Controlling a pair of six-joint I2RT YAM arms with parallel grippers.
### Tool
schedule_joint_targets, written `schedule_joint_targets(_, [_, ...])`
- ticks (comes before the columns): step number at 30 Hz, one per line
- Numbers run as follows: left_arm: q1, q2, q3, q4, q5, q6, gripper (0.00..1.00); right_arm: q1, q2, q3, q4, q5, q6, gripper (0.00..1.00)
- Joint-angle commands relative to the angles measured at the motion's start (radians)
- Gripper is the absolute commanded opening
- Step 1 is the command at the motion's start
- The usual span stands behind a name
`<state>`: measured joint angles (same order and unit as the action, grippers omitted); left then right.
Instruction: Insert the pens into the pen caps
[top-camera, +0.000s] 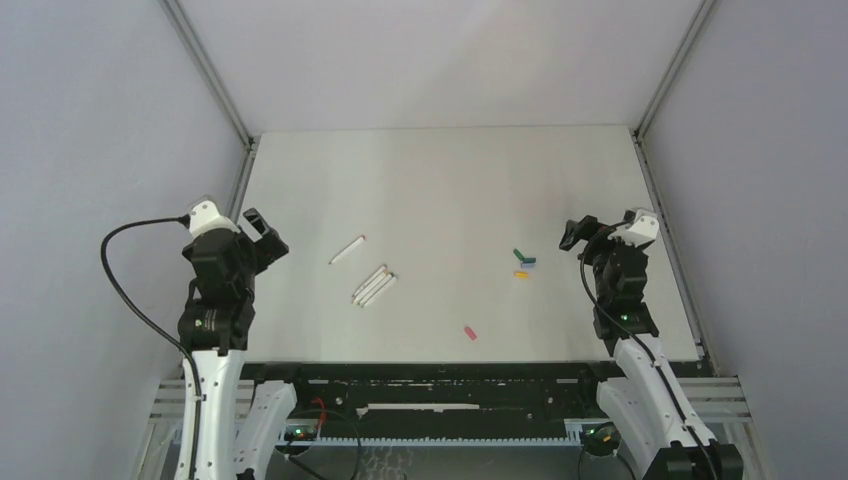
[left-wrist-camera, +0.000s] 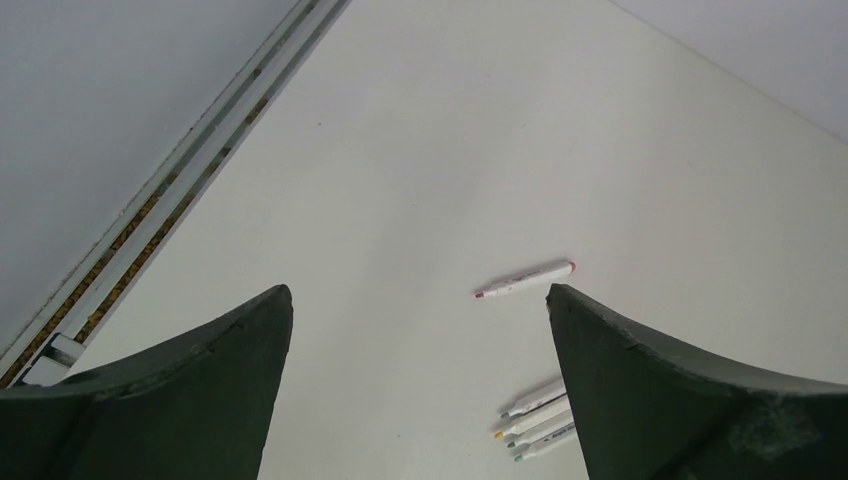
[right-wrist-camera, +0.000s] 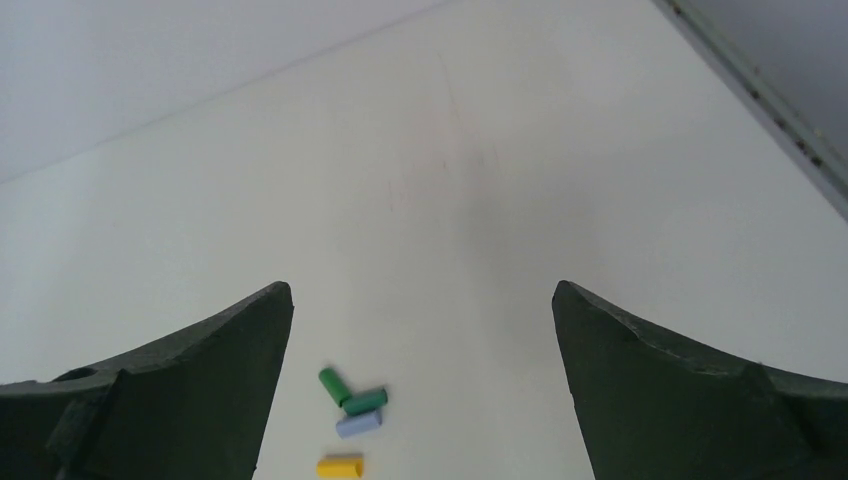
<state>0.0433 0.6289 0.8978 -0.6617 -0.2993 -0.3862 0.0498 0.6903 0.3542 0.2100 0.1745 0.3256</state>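
Observation:
One white pen (top-camera: 347, 250) with a pink-red tip lies alone left of the table's middle, and it also shows in the left wrist view (left-wrist-camera: 525, 279). A bundle of several white pens (top-camera: 374, 287) lies side by side just nearer, partly hidden by my finger in the left wrist view (left-wrist-camera: 535, 418). Two green caps (right-wrist-camera: 352, 393), a blue cap (right-wrist-camera: 359, 423) and a yellow cap (right-wrist-camera: 340, 466) lie together right of the middle (top-camera: 522, 263). A pink cap (top-camera: 468, 331) lies alone near the front. My left gripper (top-camera: 265, 232) (left-wrist-camera: 420, 295) and right gripper (top-camera: 578, 233) (right-wrist-camera: 422, 290) are open, empty and raised.
The white table (top-camera: 450, 180) is walled by grey panels, with metal rails along its left edge (left-wrist-camera: 170, 200) and right edge (right-wrist-camera: 760, 95). The black frame runs along the near edge (top-camera: 440, 375).

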Motion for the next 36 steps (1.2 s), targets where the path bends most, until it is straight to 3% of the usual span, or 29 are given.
schedule_joint_targets(1, [0.001,0.039,0.03,0.011,0.056,0.061,1.0,-0.004,0.018,-0.001,0.002,-0.07,0.018,1.0])
schedule_joint_targets(8, [-0.001,0.197,0.036,0.093,0.299,0.144,0.98,-0.004,0.018,-0.001,-0.003,-0.164,-0.006,0.98])
schedule_joint_targets(10, [-0.01,0.275,0.057,0.126,0.356,0.158,0.92,-0.005,0.013,-0.004,-0.004,-0.178,-0.008,0.97])
schedule_joint_targets(15, [-0.114,0.535,0.218,0.048,0.224,0.252,0.77,-0.005,0.019,-0.009,0.003,-0.219,-0.003,0.94])
schedule_joint_targets(18, [-0.132,0.688,0.306,0.031,0.237,0.284,0.66,-0.005,0.027,-0.01,0.006,-0.25,-0.002,0.93])
schedule_joint_targets(25, [-0.182,1.004,0.459,-0.033,0.322,0.375,0.56,-0.006,0.072,-0.005,0.03,-0.301,-0.005,0.91])
schedule_joint_targets(36, [-0.211,1.223,0.524,-0.035,0.355,0.397,0.5,-0.011,0.094,0.003,0.032,-0.334,-0.003,0.91])
